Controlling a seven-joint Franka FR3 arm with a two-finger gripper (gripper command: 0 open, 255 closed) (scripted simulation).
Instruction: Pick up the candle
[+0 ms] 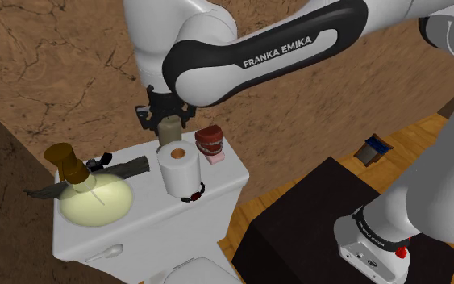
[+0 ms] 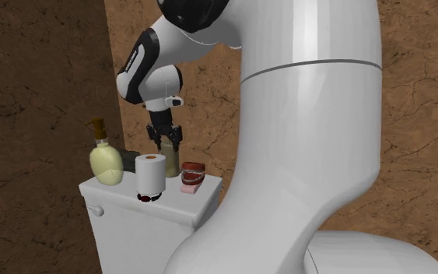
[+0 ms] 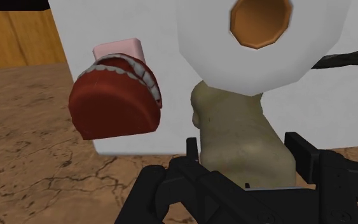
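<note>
Two black fingers of the gripper (image 1: 167, 121) are clamped on the candle (image 1: 168, 131), an olive-tan stub that stands at the back edge of a white toilet tank (image 1: 227, 173), hard against the wall. In the wrist view the gripper (image 3: 244, 159) presses the candle (image 3: 241, 130) from both sides. Whether its base rests on the lid or has cleared it cannot be told.

Seen from the shoulder view, a toilet-paper roll (image 1: 178, 169) stands on end just at the candle's 6 o'clock, and a set of red dentures (image 1: 210, 143) on a pink block sits at the candle's 3 o'clock. A round yellow soap bottle (image 1: 92, 198) with a brown pump takes the lid's far end, at the roll's 9 o'clock, with a dark grey strip (image 1: 124, 167) lying between bottle and candle. A small black-and-red object (image 1: 193, 196) lies at the foot of the roll.

A flush lever (image 1: 106, 254) shows on the tank's front. Cracked brown walls (image 1: 56, 64) close in behind and beside the toilet. The arm's black stand (image 1: 314, 226) rests on a wooden floor (image 1: 410, 137), where a small blue-and-brown object (image 1: 373, 150) lies at the stand's 1 o'clock.
</note>
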